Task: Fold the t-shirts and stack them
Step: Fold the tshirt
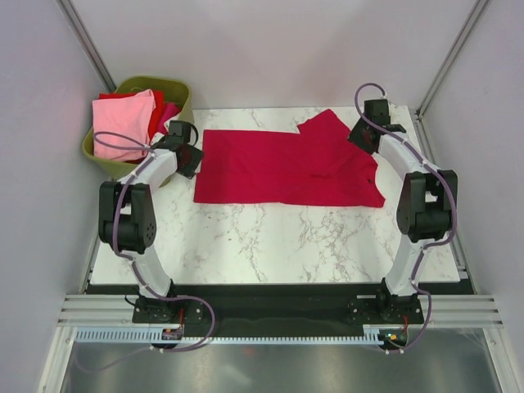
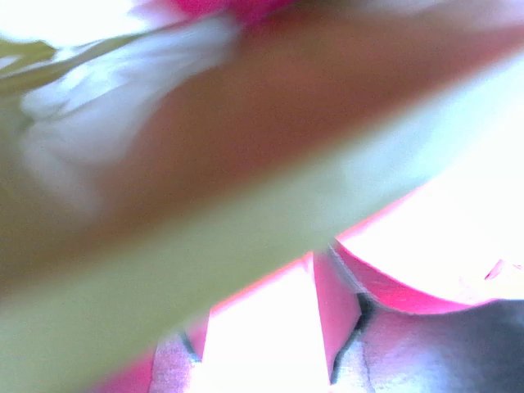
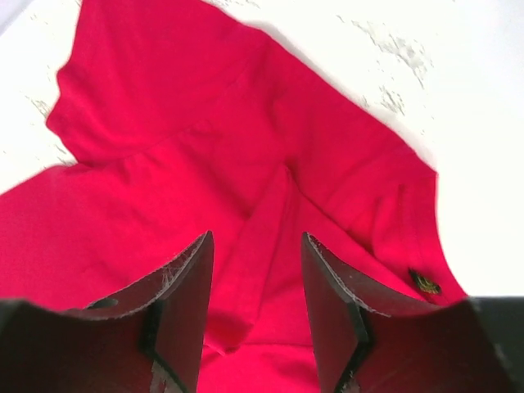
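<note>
A crimson red t-shirt (image 1: 286,168) lies spread flat across the far half of the marble table (image 1: 270,237), one sleeve pointing to the far right. My right gripper (image 1: 363,137) hovers open over its right end. In the right wrist view my gripper (image 3: 256,239) has red cloth (image 3: 205,164) between and below the jaws, with the small dark neck label (image 3: 426,284) just to the right. My left gripper (image 1: 188,160) is at the shirt's left edge, beside the basket. The left wrist view is blurred and overexposed, and there my gripper (image 2: 262,295) looks open and empty.
An olive-green basket (image 1: 155,80) stands at the far left corner, holding a light pink shirt (image 1: 123,119) and a magenta one (image 1: 170,113). Its rim (image 2: 246,221) fills most of the left wrist view. Grey walls close in the table on three sides.
</note>
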You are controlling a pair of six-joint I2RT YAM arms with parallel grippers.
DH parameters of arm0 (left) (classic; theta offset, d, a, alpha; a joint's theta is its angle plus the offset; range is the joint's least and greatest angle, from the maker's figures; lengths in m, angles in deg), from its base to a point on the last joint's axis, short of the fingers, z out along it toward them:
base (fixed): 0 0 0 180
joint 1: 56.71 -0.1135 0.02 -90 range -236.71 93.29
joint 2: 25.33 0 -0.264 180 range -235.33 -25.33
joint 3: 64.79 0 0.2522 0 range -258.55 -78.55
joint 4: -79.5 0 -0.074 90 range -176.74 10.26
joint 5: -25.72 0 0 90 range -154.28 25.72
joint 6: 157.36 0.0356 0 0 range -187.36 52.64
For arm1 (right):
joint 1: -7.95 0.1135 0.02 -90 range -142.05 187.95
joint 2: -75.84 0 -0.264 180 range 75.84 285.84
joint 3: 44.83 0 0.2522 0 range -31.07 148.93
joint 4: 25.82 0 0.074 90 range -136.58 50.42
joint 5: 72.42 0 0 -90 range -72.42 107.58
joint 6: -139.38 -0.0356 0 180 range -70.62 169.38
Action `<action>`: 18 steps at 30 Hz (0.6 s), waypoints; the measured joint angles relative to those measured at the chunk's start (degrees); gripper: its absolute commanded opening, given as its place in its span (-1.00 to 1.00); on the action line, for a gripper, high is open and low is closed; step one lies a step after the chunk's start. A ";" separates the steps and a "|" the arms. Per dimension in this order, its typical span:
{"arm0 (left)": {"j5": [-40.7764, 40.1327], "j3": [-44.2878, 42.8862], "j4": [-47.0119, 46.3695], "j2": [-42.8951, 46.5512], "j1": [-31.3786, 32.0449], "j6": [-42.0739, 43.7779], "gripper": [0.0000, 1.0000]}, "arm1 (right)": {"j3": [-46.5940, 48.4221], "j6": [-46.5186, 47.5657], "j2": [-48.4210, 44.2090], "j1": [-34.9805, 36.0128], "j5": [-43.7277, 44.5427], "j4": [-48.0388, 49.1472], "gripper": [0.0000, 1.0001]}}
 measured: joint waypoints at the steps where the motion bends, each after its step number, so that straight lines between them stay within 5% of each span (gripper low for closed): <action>1: -0.13 1.22 -0.15 1.29 0.00 0.11 0.22 | -1.77 -0.20 -1.07 0.00 -0.07 1.14 0.08; 10: 0.85 18.23 -2.54 21.59 0.00 0.90 0.25 | -30.95 -5.33 -23.61 -0.02 0.13 6.71 0.08; 18: 4.11 37.88 -8.46 29.57 0.15 0.83 0.26 | -52.61 -11.85 -40.30 -0.04 1.29 11.85 0.11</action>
